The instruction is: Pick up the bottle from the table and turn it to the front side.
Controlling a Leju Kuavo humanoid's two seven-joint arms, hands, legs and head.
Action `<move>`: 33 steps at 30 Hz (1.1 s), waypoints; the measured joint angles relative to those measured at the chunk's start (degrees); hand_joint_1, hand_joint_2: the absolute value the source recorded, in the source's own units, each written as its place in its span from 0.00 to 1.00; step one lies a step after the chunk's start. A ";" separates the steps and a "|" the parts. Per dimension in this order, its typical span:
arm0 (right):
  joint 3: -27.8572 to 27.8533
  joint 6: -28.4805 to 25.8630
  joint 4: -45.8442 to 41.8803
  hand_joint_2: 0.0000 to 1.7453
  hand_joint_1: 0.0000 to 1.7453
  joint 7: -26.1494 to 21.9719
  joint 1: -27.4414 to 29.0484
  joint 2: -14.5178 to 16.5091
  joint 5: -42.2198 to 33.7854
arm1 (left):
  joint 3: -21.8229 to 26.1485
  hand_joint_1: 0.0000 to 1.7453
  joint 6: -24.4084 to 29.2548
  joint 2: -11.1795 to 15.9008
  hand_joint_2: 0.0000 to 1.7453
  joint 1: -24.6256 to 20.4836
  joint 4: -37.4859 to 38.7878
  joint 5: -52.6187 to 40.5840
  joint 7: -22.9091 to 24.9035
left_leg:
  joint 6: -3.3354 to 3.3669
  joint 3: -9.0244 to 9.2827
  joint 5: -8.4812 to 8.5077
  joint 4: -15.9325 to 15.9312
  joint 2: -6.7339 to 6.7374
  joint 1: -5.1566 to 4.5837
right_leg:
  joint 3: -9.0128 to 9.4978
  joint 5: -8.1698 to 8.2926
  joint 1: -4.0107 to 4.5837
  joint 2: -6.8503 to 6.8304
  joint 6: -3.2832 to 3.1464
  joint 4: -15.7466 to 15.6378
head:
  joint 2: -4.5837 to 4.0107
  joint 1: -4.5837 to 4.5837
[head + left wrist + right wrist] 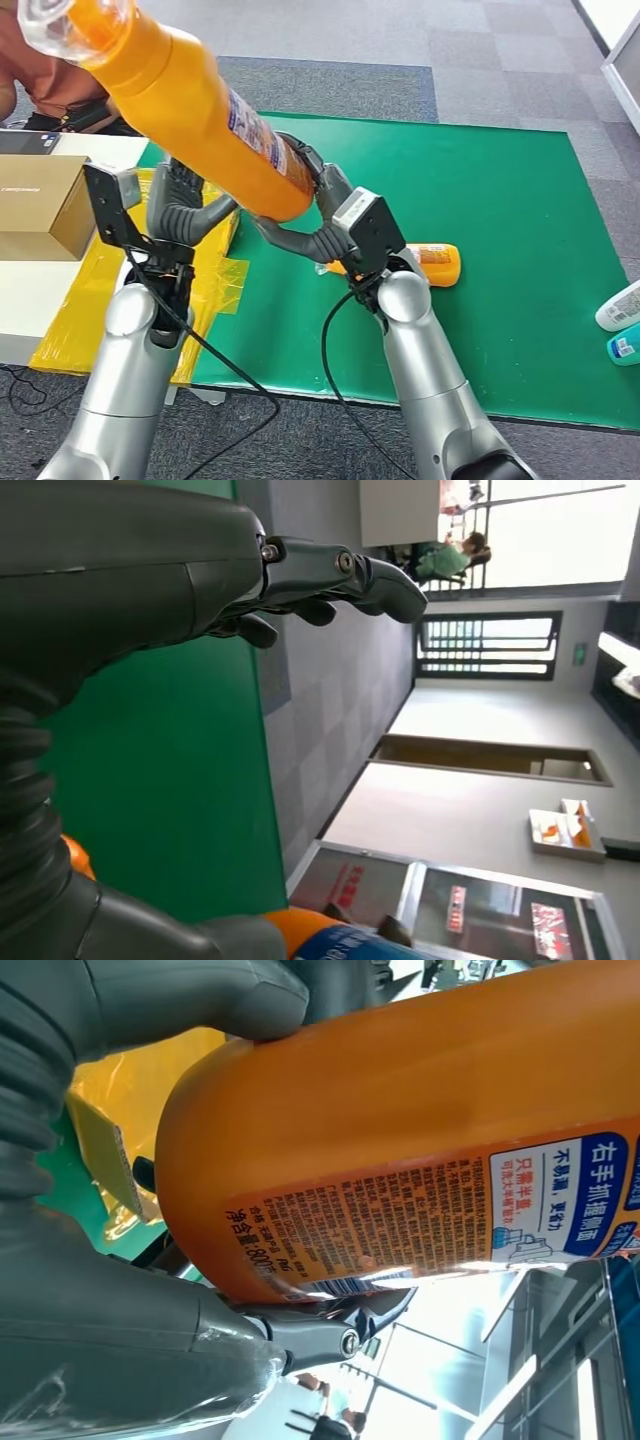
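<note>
Holding an orange bottle aloft by its base, tilted with the clear cap up toward the head camera; right hand clamped on the lower end, thumb under and darker fingers over, so the body stays free to be rolled. Small-print label facing the right wrist, which suggests the back side; turn to the front judged not yet finished. Left hand raised just beside the bottle's base, fingers apart and gripping nothing, probably placed ready to steady or re-grip during the turn. Second orange bottle lying flat on the green mat, partly behind the right wrist. Two more bottles at the mat's right edge. Cardboard box and yellow sheet off to the left.
</note>
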 joint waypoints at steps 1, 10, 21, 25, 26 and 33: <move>0.05 -0.03 0.00 1.00 1.00 0.02 0.04 0.00 -0.02 | 0.10 0.00 0.10 0.04 1.00 -0.01 -1.21 0.01 0.13 | 0.00 0.00 0.00 0.00 0.00 0.00 | 0.00 0.00 0.00 0.00 0.00 0.00 | 0.00 0.00; 0.80 -0.01 0.02 1.00 1.00 0.27 0.26 0.00 0.11 | 0.09 0.00 0.06 0.09 1.00 -0.19 -6.73 0.17 0.44 | 0.00 0.00 0.00 0.00 0.00 0.00 | 0.01 0.00 0.00 0.00 0.00 0.00 | 0.00 0.01; 0.54 -1.03 0.73 1.00 1.00 0.34 0.32 -0.02 0.94 | -1.14 0.00 -0.86 0.09 1.00 -0.50 -10.11 0.24 1.06 | 0.00 -0.01 0.00 0.00 0.00 0.00 | 0.01 0.00 0.00 0.00 0.00 0.00 | 0.00 0.01; 0.11 -1.45 1.09 1.00 1.00 0.16 0.33 -0.10 1.86 | -2.56 0.00 0.00 0.09 1.00 -0.35 -11.72 -1.48 2.29 | 0.00 -0.02 0.00 0.00 0.00 0.00 | 0.01 0.00 0.00 0.00 0.00 0.00 | 0.00 0.00; 0.03 -1.49 1.11 1.00 1.00 0.16 0.34 -0.11 2.04 | -2.81 0.00 0.01 0.09 1.00 -0.31 -11.97 -1.42 2.57 | 0.00 -0.02 0.00 0.00 0.00 0.00 | 0.01 0.00 -0.01 0.00 0.00 0.00 | 0.00 0.00; -0.40 -2.07 1.82 1.00 1.00 0.23 0.33 -0.18 2.56 | -3.24 0.00 -0.15 0.36 1.00 -0.06 -12.76 -0.31 2.80 | 0.00 -0.02 0.01 0.00 0.00 0.00 | 0.00 0.00 0.00 0.00 0.00 0.00 | 0.00 -0.01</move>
